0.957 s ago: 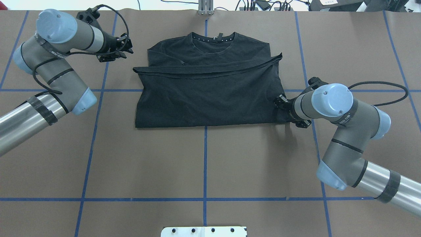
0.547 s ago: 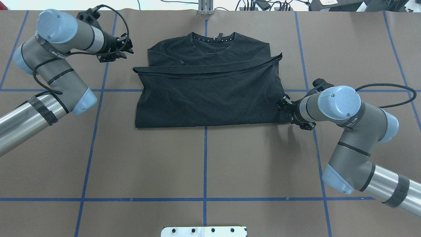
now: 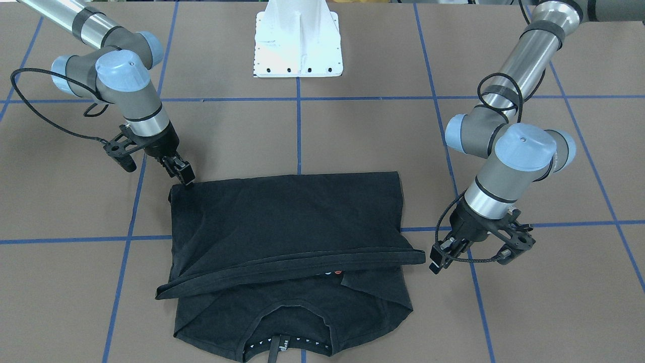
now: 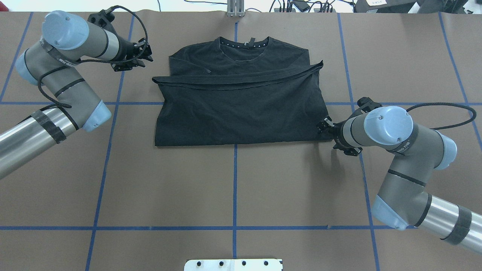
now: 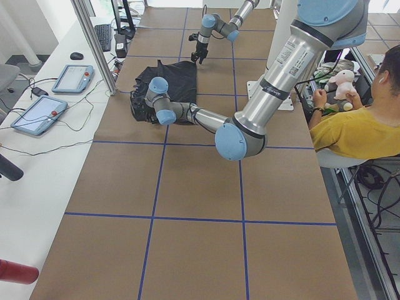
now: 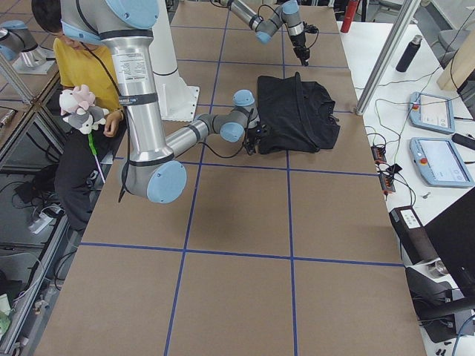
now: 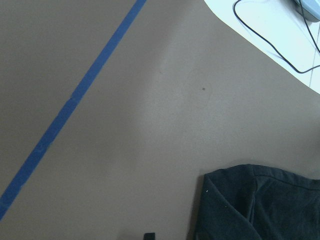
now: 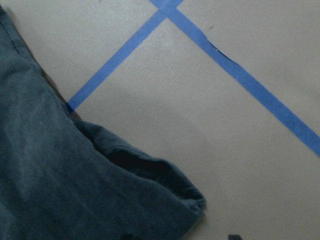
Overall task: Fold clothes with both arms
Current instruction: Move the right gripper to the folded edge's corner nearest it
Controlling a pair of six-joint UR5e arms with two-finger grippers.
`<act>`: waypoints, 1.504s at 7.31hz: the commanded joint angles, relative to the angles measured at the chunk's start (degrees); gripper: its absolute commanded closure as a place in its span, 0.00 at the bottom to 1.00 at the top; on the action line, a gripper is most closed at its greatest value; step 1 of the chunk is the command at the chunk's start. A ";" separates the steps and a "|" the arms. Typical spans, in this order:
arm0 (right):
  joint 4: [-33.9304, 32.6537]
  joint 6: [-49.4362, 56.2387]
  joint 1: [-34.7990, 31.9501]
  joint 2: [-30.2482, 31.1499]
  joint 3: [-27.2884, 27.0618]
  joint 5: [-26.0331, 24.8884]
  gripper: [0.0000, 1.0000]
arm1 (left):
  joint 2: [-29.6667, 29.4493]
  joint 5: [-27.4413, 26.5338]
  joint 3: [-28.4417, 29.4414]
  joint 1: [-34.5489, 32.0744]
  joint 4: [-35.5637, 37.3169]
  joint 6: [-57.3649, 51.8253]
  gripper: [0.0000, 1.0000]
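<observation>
A: Nearest first, go.

B: Behind the robot, a person in a yellow top [image 5: 356, 134] is seated and holds a plush toy [image 5: 342, 81]. Then the white pedestal [image 4: 233, 264] at the robot's edge of the table [image 4: 169, 180]. Brown cover, blue tape lines [image 4: 234, 180] in a grid.

A: First gripper?

B: The right gripper [image 4: 323, 127], low, at the near right corner of the T-shirt [image 4: 237, 113]. Jaws apart, nothing pinched. In the wrist view that cloth corner lies on the table just ahead of the tips.

A: Touching the cloth?

B: Can't tell. It's right at the edge.

A: The shirt itself?

B: Black, lying flat mid-table across the centre tape line. The bottom half is folded up over the chest. The hem [image 4: 237, 81] runs sleeve to sleeve, a bit skewed, with its right end farther out than its left. The collar [image 4: 244, 43] is at the far end, away from the robot. In the front-facing view a speck of red and white print [image 3: 333, 273] peeks out under the hem.

A: Left side?

B: The left gripper [image 4: 146, 55] is farther out, beside the left sleeve [image 4: 180, 64], near it but clear of the cloth. Fingers spread, empty, above bare table.

A: Beyond that?

B: The table's far edge, then cables [image 4: 301, 5]. The side views show a white bench [image 5: 37, 156] with two tablets [image 5: 72, 78].
</observation>
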State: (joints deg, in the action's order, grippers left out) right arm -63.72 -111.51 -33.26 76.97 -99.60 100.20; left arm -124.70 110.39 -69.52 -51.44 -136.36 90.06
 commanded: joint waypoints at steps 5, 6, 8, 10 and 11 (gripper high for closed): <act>-0.17 0.33 0.12 -0.24 0.55 -2.01 0.44 | 0.42 -0.09 0.00 -0.07 -0.05 -0.24 0.60; -0.26 0.24 0.12 -0.24 0.64 -2.11 0.60 | 0.51 -0.17 0.00 -0.07 -0.05 -0.33 0.60; -0.26 0.07 0.12 -0.50 0.55 -2.11 0.79 | 0.77 -1.39 0.00 0.02 -0.05 -0.42 0.60; -0.26 0.24 0.03 -0.42 0.55 -2.11 1.00 | 0.78 -1.76 0.00 0.02 -0.05 -0.50 0.61; -0.35 0.33 -0.14 -0.41 0.29 -1.94 1.00 | 0.78 -1.76 0.00 0.02 -0.05 -0.50 0.61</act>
State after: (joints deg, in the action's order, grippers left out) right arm -64.00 -111.29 -33.26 76.53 -99.12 98.12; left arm -123.95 108.73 -69.52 -51.43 -136.41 89.58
